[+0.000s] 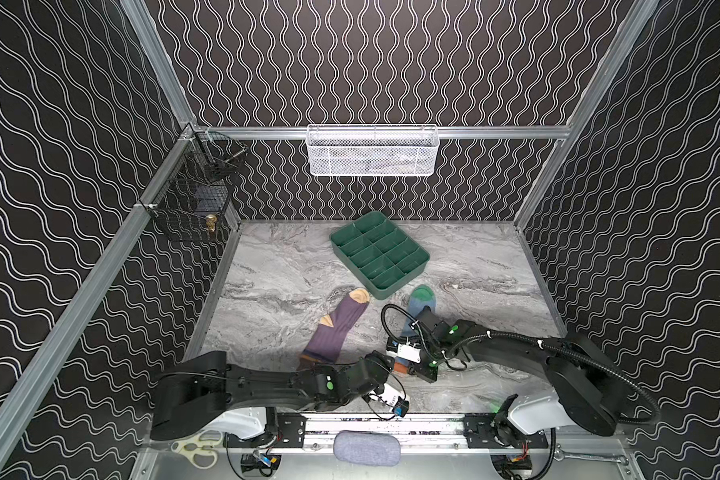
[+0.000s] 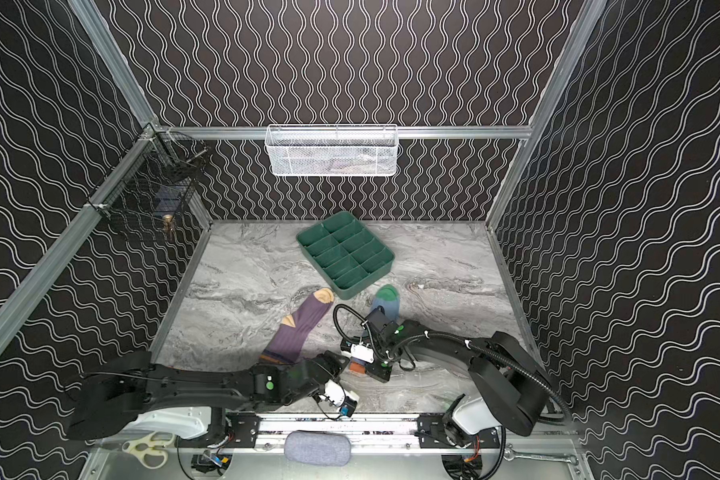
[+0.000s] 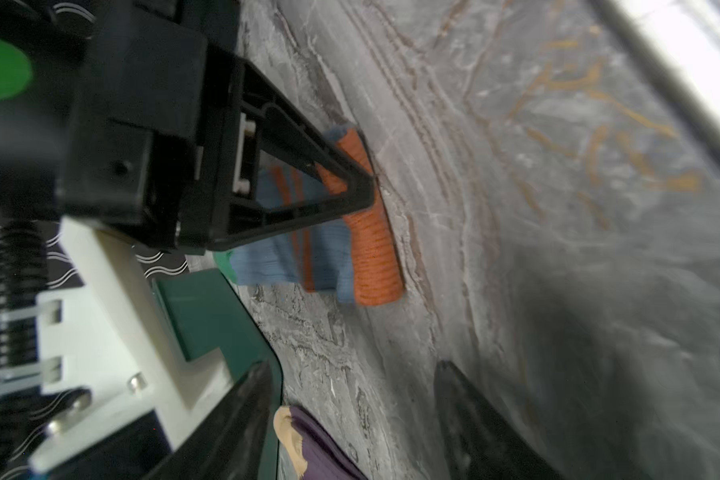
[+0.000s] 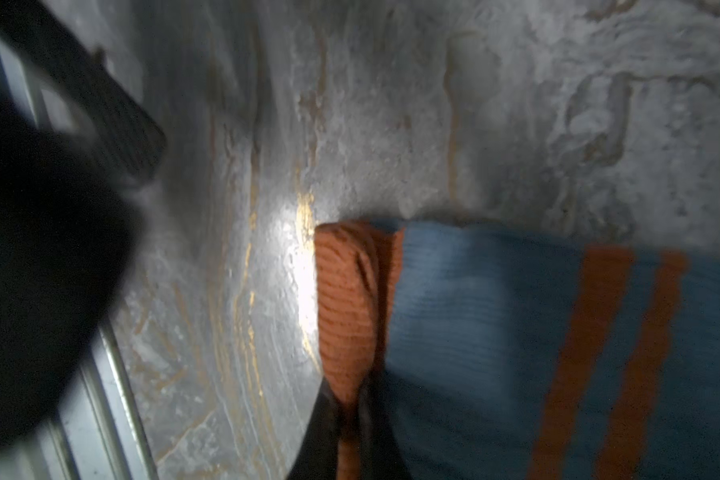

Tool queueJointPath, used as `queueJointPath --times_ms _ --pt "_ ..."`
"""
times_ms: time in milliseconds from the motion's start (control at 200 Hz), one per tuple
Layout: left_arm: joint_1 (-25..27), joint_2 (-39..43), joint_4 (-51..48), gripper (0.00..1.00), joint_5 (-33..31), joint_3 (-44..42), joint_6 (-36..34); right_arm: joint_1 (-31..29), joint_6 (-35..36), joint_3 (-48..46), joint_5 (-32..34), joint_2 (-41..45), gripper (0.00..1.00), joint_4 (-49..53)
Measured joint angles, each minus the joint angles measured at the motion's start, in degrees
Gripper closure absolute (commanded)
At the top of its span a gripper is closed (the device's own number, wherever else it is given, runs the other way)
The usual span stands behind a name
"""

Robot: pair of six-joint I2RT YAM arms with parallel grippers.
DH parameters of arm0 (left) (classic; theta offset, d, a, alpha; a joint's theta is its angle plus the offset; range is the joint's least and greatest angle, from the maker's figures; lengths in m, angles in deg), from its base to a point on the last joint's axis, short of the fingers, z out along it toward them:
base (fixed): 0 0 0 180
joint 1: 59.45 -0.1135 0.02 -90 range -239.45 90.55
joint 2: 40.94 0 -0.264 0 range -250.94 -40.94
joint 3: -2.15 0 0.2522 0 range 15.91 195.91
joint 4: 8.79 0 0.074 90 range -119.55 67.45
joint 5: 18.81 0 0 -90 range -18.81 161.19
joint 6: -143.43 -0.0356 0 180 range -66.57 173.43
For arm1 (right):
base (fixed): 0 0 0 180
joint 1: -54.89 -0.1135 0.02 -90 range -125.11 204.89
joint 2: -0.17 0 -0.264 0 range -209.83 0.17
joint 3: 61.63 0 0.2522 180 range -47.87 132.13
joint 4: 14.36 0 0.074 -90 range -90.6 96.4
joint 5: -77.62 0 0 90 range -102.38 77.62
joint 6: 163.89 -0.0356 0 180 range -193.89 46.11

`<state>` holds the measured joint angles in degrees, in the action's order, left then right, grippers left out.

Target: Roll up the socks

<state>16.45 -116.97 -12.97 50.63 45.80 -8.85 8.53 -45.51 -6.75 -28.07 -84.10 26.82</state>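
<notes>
right fingers (image 3: 308,143) on blue sock (image 3: 262,262) cuff

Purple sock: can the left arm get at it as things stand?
Probably yes. The purple sock lies flat close beside the left tool, which is open and empty; the right tool grips only the blue sock.

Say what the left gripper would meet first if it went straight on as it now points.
Likely the rolled orange cuff of the blue sock, pinched by the right gripper; only bare table lies between. Depth is unclear, so the left gripper might graze the table first.
</notes>
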Motion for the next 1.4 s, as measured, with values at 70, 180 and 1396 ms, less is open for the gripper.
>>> queueJointPath --times_ms 70,180,1396 --pt "0.2 1.2 1.7 0.32 -0.8 0.1 0.6 0.2 -0.6 2.1 -0.1 -1.1 1.00 1.4" --pt "0.3 4.7 1.3 0.31 -0.8 0.7 0.8 0.0 -1.5 4.6 -0.5 -2.4 1.00 3.8" --pt "0.3 -14.4 4.9 0.47 -0.4 3.8 9.9 4.2 -0.9 5.3 -9.1 -8.1 1.00 6.0"
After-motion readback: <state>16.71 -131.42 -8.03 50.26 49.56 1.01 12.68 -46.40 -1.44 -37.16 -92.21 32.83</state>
